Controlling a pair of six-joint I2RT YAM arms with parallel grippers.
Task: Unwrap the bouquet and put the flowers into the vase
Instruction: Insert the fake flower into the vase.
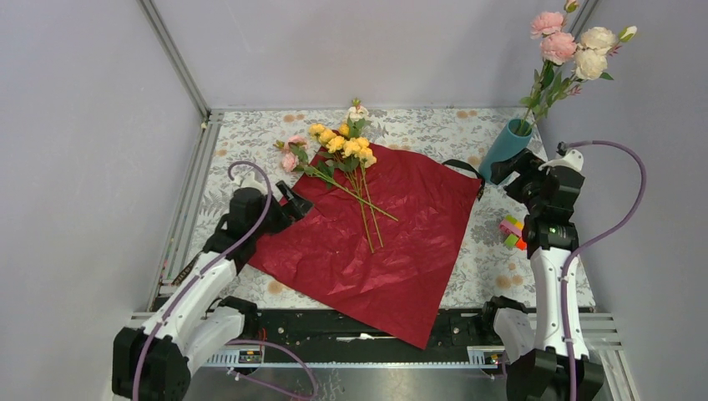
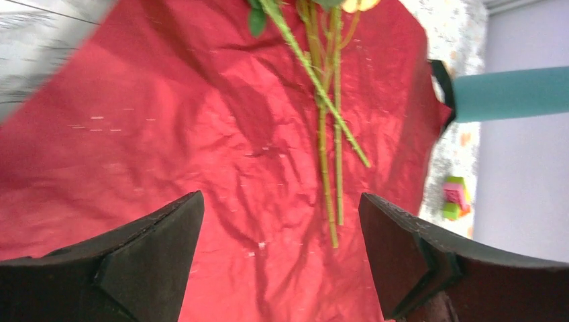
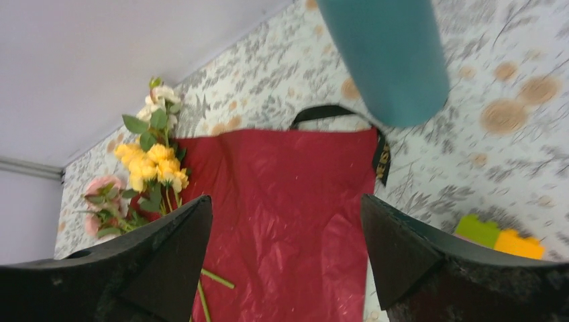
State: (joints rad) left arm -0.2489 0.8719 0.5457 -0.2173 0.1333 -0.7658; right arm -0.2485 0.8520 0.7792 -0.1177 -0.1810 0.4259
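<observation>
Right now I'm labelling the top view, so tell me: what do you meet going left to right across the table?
left gripper → loose flowers → ribbon → vase

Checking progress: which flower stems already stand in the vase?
The pink and cream blooms at the far right, standing in the teal vase. The yellow flowers lie flat, their stems on the red paper.
</observation>
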